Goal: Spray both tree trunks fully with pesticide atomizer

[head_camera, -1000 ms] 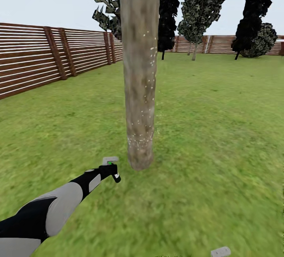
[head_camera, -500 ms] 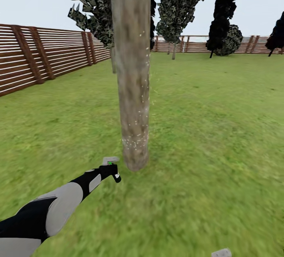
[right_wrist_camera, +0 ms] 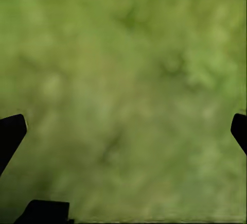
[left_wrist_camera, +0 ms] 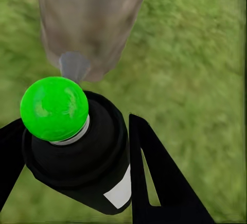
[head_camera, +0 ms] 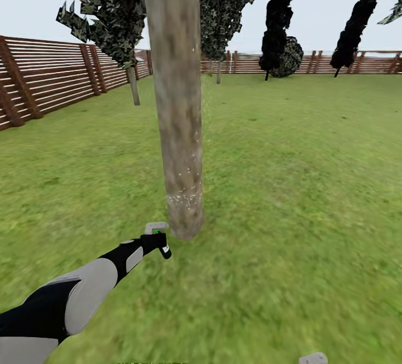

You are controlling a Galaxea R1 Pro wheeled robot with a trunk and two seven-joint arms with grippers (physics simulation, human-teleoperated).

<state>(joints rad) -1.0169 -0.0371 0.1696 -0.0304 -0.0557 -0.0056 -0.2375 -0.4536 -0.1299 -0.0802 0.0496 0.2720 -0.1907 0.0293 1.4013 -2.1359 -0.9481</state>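
Note:
A thick grey-brown mottled tree trunk [head_camera: 177, 101] rises just ahead of me, and tiny white pesticide specks [head_camera: 187, 188] dot its lower part. My left gripper [head_camera: 158, 241] is shut on the pesticide atomizer [head_camera: 164, 249], a slim black bottle with a white label and a light grey head [head_camera: 156, 226], held close to the trunk's foot. In the left wrist view the black fingers [left_wrist_camera: 154, 172] clamp the bottle [left_wrist_camera: 98, 152], which has a green ball on top, and the grey nozzle [left_wrist_camera: 74, 65] faces the trunk base [left_wrist_camera: 87, 18]. My right gripper [right_wrist_camera: 123, 131] hangs open over grass.
Green lawn [head_camera: 301, 174] spreads all round. A brown slatted fence [head_camera: 50, 82] runs along the left and the far side. A leafy tree with a slim trunk [head_camera: 134, 87] stands back left, and dark conifers [head_camera: 277, 23] stand near the far fence. A small grey piece [head_camera: 312, 358] shows at the bottom edge.
The camera has swung right: trunk, fence and far trees slide left in the picture. My left arm and the atomizer keep their place in the view, still near the trunk's foot.

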